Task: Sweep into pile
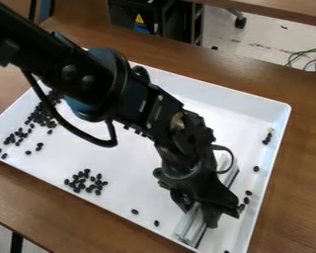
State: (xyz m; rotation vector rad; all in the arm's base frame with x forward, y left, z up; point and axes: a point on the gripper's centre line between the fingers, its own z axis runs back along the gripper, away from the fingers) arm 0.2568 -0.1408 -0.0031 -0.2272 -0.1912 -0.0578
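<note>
In the camera view, the black gripper (199, 209) grasps a long, ridged grey bar (187, 228) in a smooth white tray (131, 170) scattered with oval black beans (135, 212).

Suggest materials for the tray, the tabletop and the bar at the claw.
Tray: likely plastic, smooth white with rounded corners. Tabletop: wood or laminate, brown with faint grain. Bar: probably aluminium, pale grey with lengthwise ridges; plastic is possible.

brown wooden table (296, 163), black leg (16, 243) at lower left, second wooden surface (279, 11) beyond, black equipment (126, 14) with yellow warning triangle (139, 19), dark caster (240, 22) on pale floor (243, 47), green and blue cables (305, 55) at right
</note>
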